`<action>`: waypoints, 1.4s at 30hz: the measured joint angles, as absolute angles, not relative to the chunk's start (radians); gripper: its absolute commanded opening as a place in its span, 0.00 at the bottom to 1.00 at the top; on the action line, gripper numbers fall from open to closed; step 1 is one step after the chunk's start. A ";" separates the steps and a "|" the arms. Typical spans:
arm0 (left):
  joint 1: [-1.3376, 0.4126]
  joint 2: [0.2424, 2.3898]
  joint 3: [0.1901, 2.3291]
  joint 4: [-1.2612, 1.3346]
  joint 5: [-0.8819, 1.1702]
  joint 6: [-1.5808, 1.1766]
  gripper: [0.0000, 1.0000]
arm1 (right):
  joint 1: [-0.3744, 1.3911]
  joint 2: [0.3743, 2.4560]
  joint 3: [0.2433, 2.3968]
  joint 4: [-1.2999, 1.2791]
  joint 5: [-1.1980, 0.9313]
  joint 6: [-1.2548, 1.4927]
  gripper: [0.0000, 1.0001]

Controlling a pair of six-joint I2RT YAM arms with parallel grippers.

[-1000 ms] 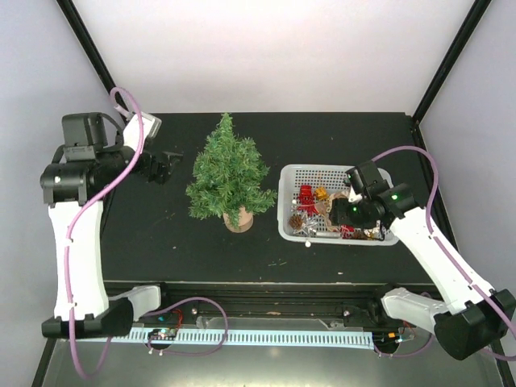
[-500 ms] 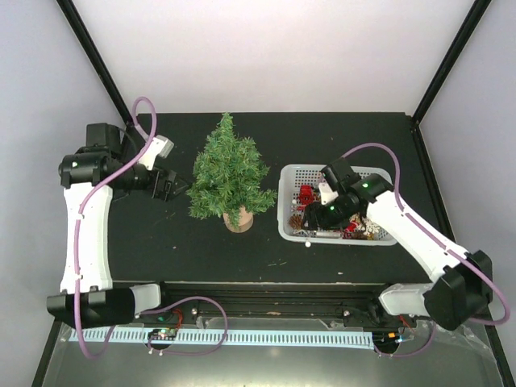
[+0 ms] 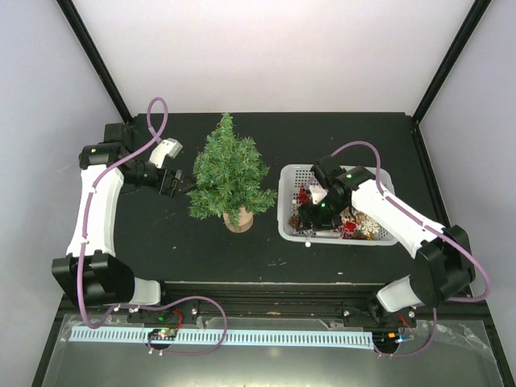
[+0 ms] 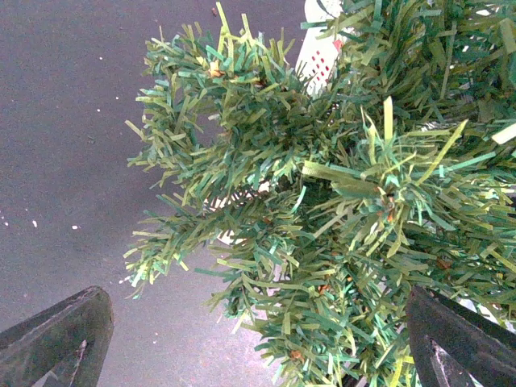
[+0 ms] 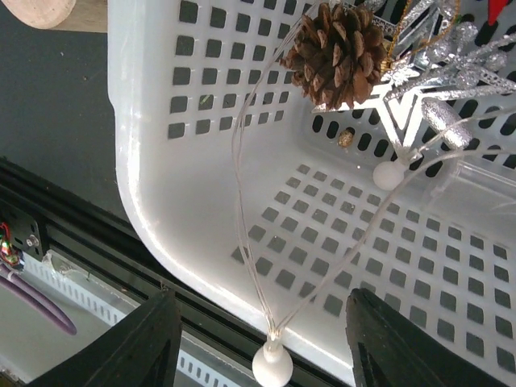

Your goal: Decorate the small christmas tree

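The small christmas tree stands left of centre on its tan stump, with no ornaments showing on it. My left gripper is open at the tree's left side, and in the left wrist view its green branches reach in between the wide fingers. My right gripper hangs over the near left corner of the white basket. It is open, with a white bulb on a clear wire between its fingers, touching neither.
The basket wall holds a pine cone, a silver glitter star, a second white bulb and red and gold ornaments. The black rail runs along the table's near edge, just in front of the basket corner.
My left arm has swung right, bringing its open gripper up against the tree's left branches. My right gripper has moved left across the basket to its near corner, its jaws narrowing somewhat.
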State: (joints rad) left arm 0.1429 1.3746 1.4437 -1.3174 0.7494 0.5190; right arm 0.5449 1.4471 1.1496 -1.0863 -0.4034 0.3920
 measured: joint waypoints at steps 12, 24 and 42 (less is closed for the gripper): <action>0.144 1.368 1.409 -1.273 0.743 0.524 0.99 | 0.548 1.517 1.143 -1.078 -0.405 0.359 0.54; 0.145 1.368 1.402 -1.257 0.742 0.525 0.99 | 0.559 1.523 1.114 -1.036 -0.452 0.359 0.37; 0.182 1.368 1.425 -1.242 0.748 0.518 0.99 | 0.574 1.547 1.114 -0.991 -0.451 0.362 0.06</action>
State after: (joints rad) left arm 0.1822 1.3682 1.4246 -1.2415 0.7479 0.5179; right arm 0.5735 1.5475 1.1141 -0.9905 -0.4511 0.3618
